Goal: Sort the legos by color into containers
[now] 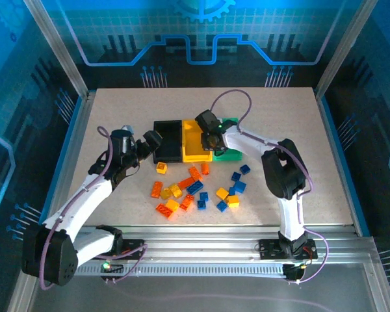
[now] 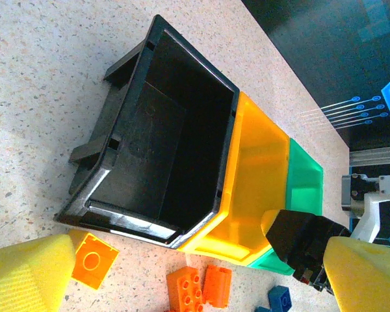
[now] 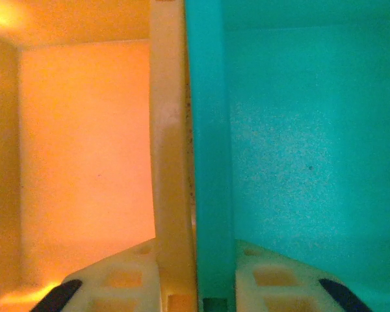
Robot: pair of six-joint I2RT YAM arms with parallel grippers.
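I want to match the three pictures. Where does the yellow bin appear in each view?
Top external: the yellow bin is at the centre of the picture, in the middle of the row, partly under the right gripper.
Left wrist: the yellow bin is right of centre, next to the black bin.
Right wrist: its inside takes up the left half.
Shared landmark: the green bin joined to its side.

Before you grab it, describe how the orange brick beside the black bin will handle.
The orange brick looks hard-moulded, so probably stiff. Small and flat-sided, it is likely light and should slide rather than roll on the table. Smooth faces may slip.
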